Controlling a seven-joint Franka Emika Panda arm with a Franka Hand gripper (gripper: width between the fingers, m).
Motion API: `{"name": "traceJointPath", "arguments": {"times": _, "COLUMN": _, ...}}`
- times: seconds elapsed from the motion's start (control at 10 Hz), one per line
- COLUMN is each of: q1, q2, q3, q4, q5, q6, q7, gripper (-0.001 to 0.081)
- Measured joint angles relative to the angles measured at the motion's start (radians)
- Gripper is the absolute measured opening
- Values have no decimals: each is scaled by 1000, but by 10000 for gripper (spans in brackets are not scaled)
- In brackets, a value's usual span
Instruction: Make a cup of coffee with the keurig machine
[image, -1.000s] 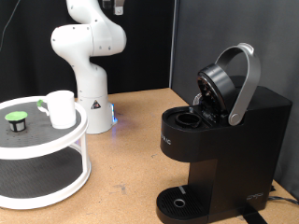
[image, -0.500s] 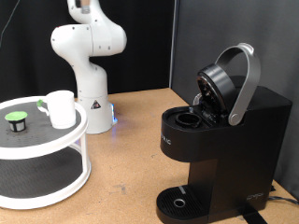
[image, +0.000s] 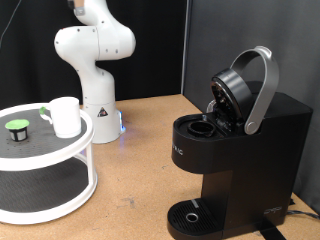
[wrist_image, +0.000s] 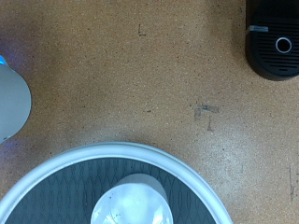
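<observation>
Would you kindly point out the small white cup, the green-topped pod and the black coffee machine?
small white cup (image: 66, 115), exterior view, its side wall.
green-topped pod (image: 17, 129), exterior view, its green top.
black coffee machine (image: 262, 150), exterior view, its body's side panel.

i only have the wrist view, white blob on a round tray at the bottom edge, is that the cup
Observer: Yes. In the exterior view the cup stands upright on the top tier of a white two-tier stand.
Operator: anything else up there
Observer: A small green-topped pod sits on the same tier, toward the exterior view's left of the cup.
Operator: is the keurig lid open
Observer: Yes, the keurig machine has its lid raised, with the pod chamber exposed.
Operator: see the hand anywhere
Observer: Barely, a fingertip shows at the top edge of the exterior view, left of centre; otherwise only the arm's base and lower links show.
</observation>
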Motion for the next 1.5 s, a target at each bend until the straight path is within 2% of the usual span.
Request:
{"name": "traceJointPath", "arguments": {"times": 0.2, "q1": -9, "q2": -5, "q3": -68, "q4": 11, "q5": -20, "q6": -17, "q7": -75, "gripper": 803}}
{"name": "traceJointPath", "arguments": {"times": 0.4, "q1": -22, "q2": -5, "q3": -123, "q4": 33, "q5": -81, "q6": -56, "q7": -140, "gripper": 803}}
{"name": "traceJointPath", "arguments": {"times": 0.8, "q1": -39, "q2": 2, "q3": -218, "q4": 63, "q5": -158, "q6": -55, "q7": -198, "gripper": 803}}
{"name": "traceJointPath", "arguments": {"times": 1.1, "q1": -37, "q2": 14, "q3": -226, "q4": 68, "q5": -155, "q6": -57, "q7": -216, "gripper": 803}}
{"name": "traceJointPath", "arguments": {"times": 1.5, "q1": -2, "q2": 24, "q3": -247, "q4": 47, "q5": -158, "q6": -53, "q7": -378, "gripper": 803}}
